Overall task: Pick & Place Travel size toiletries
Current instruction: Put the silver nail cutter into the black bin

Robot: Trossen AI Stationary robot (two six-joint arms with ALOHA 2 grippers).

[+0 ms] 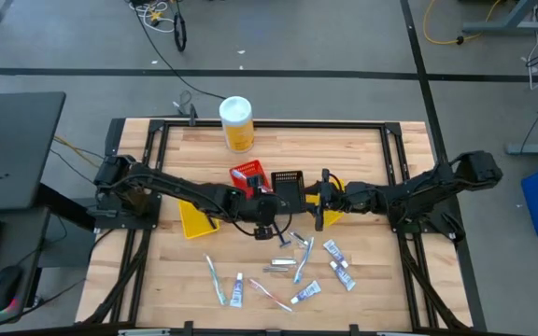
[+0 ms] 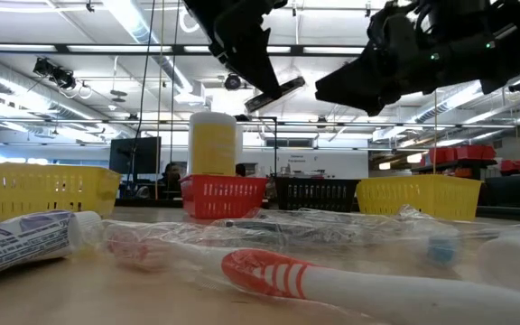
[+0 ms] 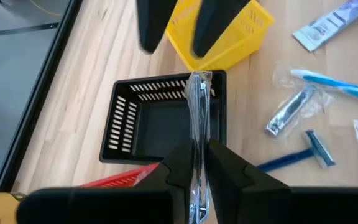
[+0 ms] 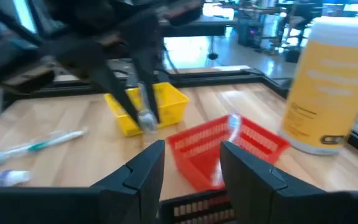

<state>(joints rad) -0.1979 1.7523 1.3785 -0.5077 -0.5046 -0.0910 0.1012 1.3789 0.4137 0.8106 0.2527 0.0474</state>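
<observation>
- From above, my left hand (image 1: 267,230) is near the middle of the surface (image 1: 362,154), just beside the black bin (image 1: 288,183). My right hand (image 1: 322,211) is close by, next to a yellow bin (image 1: 195,217). The other toiletries (image 1: 297,266) lie spread toward the front edge.
- From table height, a red and white toothbrush (image 2: 332,282) lies up close. A yellow canister (image 2: 213,143) stands behind the red bin (image 2: 224,195).
- From my left wrist, my left hand is shut tight on a thin wrapped item (image 3: 198,124), holding it over the black bin. A blue razor (image 3: 303,152) lies beside the bin.
- From my right wrist, my right hand's fingers (image 4: 140,171) are apart and hold nothing, pointing toward the red bin.
</observation>
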